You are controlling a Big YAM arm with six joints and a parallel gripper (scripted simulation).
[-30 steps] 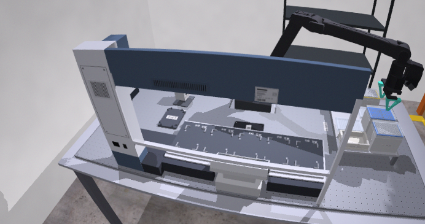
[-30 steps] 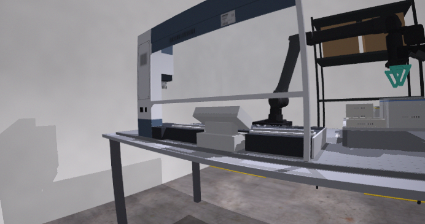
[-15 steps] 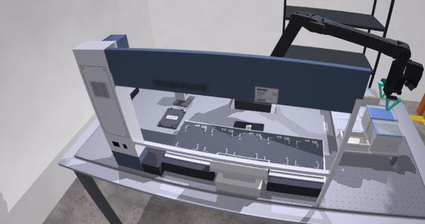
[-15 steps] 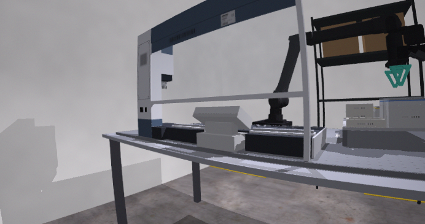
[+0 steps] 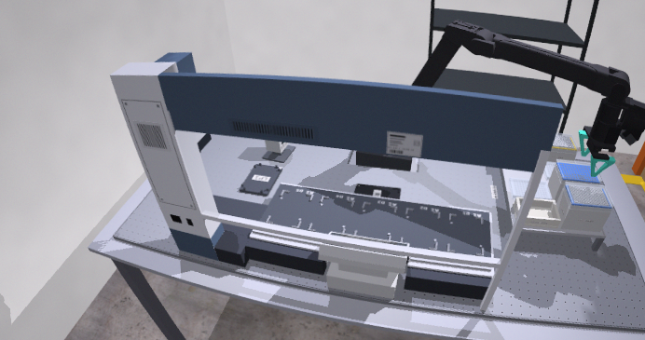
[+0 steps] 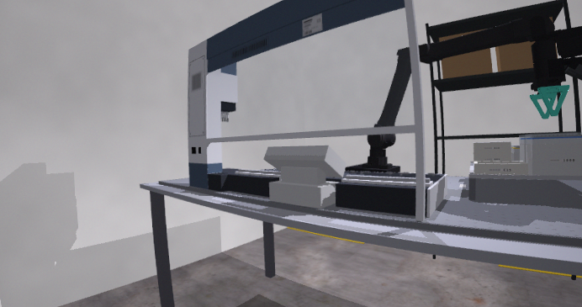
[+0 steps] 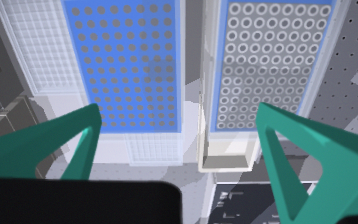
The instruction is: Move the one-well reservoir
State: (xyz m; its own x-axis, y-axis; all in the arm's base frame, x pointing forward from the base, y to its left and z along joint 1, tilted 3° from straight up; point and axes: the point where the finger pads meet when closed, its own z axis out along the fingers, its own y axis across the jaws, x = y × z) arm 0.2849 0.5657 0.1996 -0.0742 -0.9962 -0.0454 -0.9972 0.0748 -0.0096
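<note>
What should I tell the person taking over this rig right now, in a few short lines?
Claw: fully open, holding nothing, hanging above the SHELF over the blue-framed tip racks.
One-well reservoir: on the SHELF, open, low between taller items, below the gap between the claw's fingers.
Deck: no labware shows in the corner brackets; D2 not loaded.
Done: the arm's approach to the SHELF.
Left: confirm the C15 label (unreadable here), grasp the reservoir, place it in D2 with A1 at the engraved corner, release, press READY last.
</note>
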